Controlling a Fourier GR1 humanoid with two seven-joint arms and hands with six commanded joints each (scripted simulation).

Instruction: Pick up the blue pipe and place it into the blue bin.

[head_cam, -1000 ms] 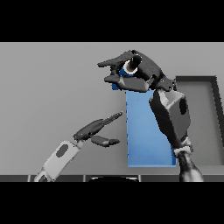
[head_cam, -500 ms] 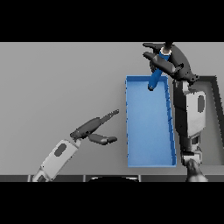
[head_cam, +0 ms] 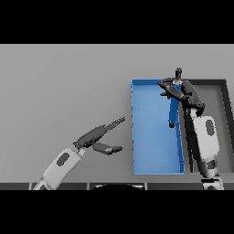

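The blue pipe (head_cam: 173, 112) is held slanting, lengthwise along the right side of the blue bin (head_cam: 153, 137), its lower end close to the bin's right wall. Its dark upper end pokes out above my right hand (head_cam: 182, 90), whose fingers curl round the pipe. That hand is above the bin's far right corner. My left hand (head_cam: 96, 135) is open above the table to the left of the bin, fingers pointing towards it, holding nothing.
A dark grey bin (head_cam: 222, 87) stands directly right of the blue bin, and my right forearm (head_cam: 204, 139) lies over its near left part. The grey table (head_cam: 59, 87) stretches to the left and far side.
My right hand has come down and towards me with the pipe, from above the bin's far edge to low over its right side. The left hand has barely moved.
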